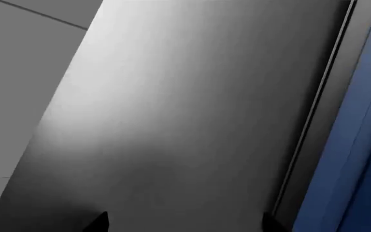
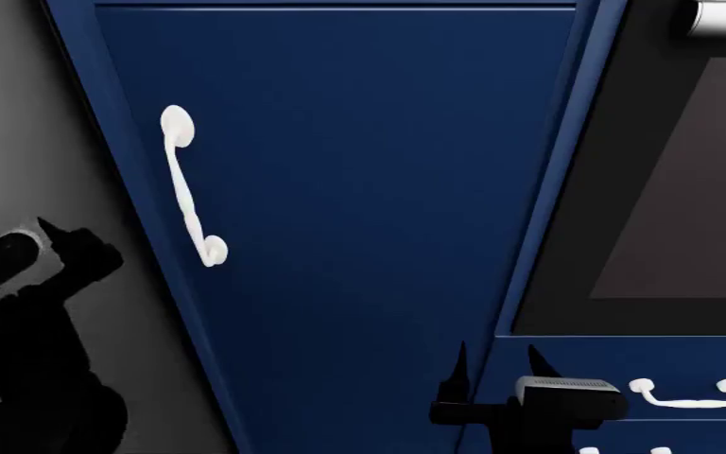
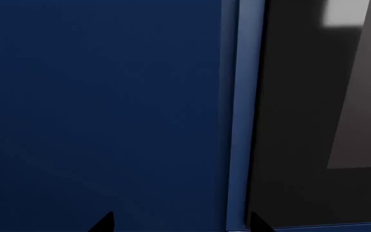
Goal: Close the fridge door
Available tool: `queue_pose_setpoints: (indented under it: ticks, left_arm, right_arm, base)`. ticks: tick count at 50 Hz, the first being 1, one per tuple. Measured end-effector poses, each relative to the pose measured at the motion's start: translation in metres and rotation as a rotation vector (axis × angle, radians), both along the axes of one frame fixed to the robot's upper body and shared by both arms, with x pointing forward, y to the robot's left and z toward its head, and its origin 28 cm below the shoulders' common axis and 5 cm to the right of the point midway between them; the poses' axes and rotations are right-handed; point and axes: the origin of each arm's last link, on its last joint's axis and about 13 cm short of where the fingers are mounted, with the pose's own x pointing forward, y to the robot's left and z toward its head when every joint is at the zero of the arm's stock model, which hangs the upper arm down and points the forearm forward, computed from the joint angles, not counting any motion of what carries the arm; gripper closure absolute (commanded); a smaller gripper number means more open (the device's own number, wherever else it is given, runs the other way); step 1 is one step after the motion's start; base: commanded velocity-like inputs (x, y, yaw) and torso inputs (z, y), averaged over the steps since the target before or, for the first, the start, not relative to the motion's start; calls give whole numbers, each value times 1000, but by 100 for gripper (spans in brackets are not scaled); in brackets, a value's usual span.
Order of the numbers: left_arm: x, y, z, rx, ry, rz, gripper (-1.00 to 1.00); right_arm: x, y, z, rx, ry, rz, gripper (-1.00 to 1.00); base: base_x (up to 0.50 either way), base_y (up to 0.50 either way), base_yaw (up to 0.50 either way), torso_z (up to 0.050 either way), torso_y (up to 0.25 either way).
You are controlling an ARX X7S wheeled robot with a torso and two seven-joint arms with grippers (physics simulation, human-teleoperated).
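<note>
The fridge door (image 1: 172,125) is the largest thing in sight: in the left wrist view its glossy dark-grey face fills almost the whole picture, running as a tall panel with its long axis upright, a thin seam and a strip of navy cabinet along one edge. In the head view only a sliver of that same grey face shows at the far left, beyond the navy cabinet door (image 2: 363,218) that takes up the middle and carries a white handle (image 2: 190,189); a dark oven front (image 2: 665,189) stands at the right above a navy drawer. So the door lies to the robot's left and straight ahead of the left gripper (image 2: 67,236), which is raised close before the panel, though contact cannot be confirmed. Its two dark fingertips show well apart in the wrist view, holding nothing. The right gripper (image 2: 499,364) points at the cabinet and oven seam, well away from the fridge, its fingers likewise spread and empty. By my judgement the left arm is the nearer one, and the push should go forward into the panel's face.
</note>
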Motion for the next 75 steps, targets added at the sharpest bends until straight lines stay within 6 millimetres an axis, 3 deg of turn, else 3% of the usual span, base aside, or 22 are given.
queue_pose_setpoints:
  ticks: [23, 46, 63, 75]
  left_arm:
    - [33, 46, 29, -93, 71, -50, -100]
    - [50, 90, 23, -206, 185, 164, -100]
    - [71, 93, 44, -149, 285, 217, -100]
    - [96, 84, 62, -25, 372, 203, -100]
  right_arm:
    - [0, 0, 0, 1, -2, 2, -100]
    - [0, 0, -1, -3, -3, 2, -100]
    - [-1, 0, 0, -2, -2, 4, -100]
    - [-1, 0, 1, -1, 0, 2, -100]
  base:
    - [0, 0, 0, 0, 0]
    - [0, 0, 0, 0, 0]
    - [0, 0, 0, 0, 0]
    - [0, 0, 0, 0, 0]
